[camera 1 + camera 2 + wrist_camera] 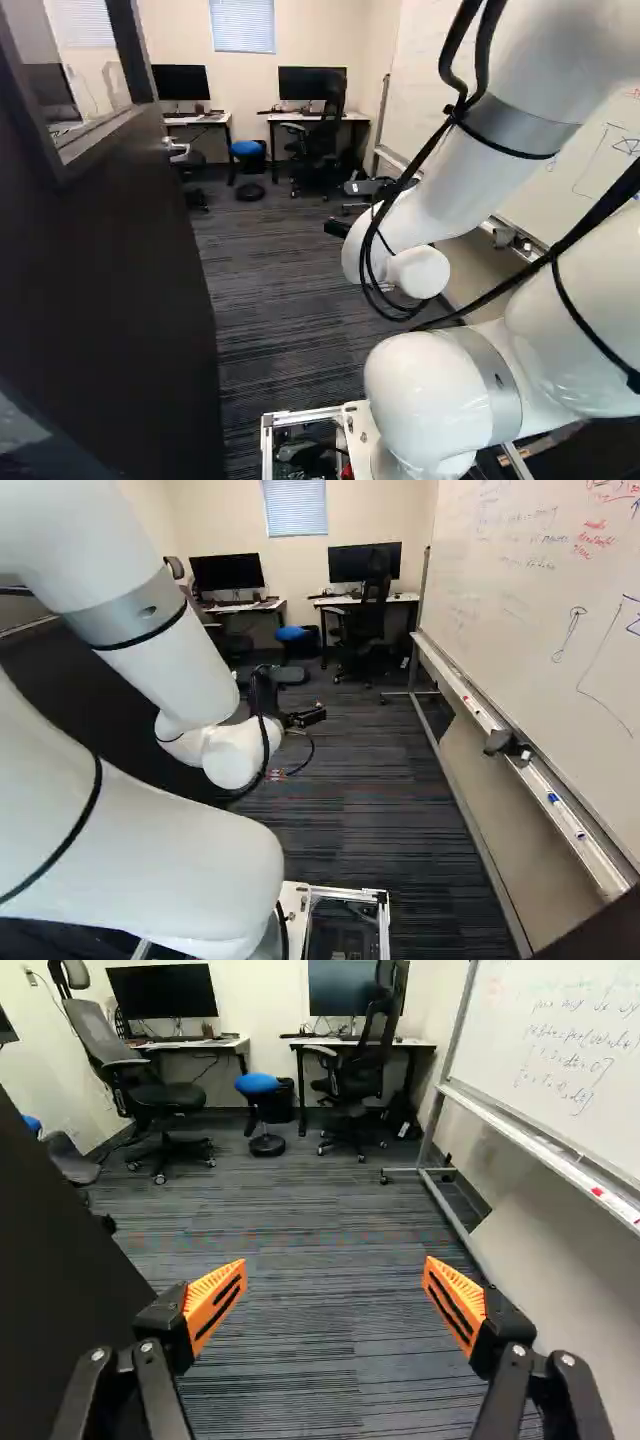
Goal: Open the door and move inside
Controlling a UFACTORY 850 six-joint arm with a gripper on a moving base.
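The door point(110, 290) stands open on the left, a dark slab running from close beside the robot to its far edge, where a metal lever handle point(177, 149) sticks out. Nothing is touching that handle. The gripper point(336, 1268) is spread wide and empty, its two orange pads point(214, 1303) facing each other over striped carpet point(300, 1370), with the door to the left of them. The white arm point(450, 190) is folded low ahead of the base point(358, 428).

On the right, a whiteboard point(530, 600) on a metal frame runs from near to far. At the far wall are two desks with monitors, a left desk point(190, 1044) and a right desk point(365, 1044), with a blue stool point(258, 1083) between them and a black office chair point(357, 1085) at the right one.

The opening half of the task looks done, and the gripper seems to have no more work at the handle. What appears left is driving the base forward into the room. The way in lies between door and whiteboard, so a crooked path could scrape the door or catch the whiteboard's frame.
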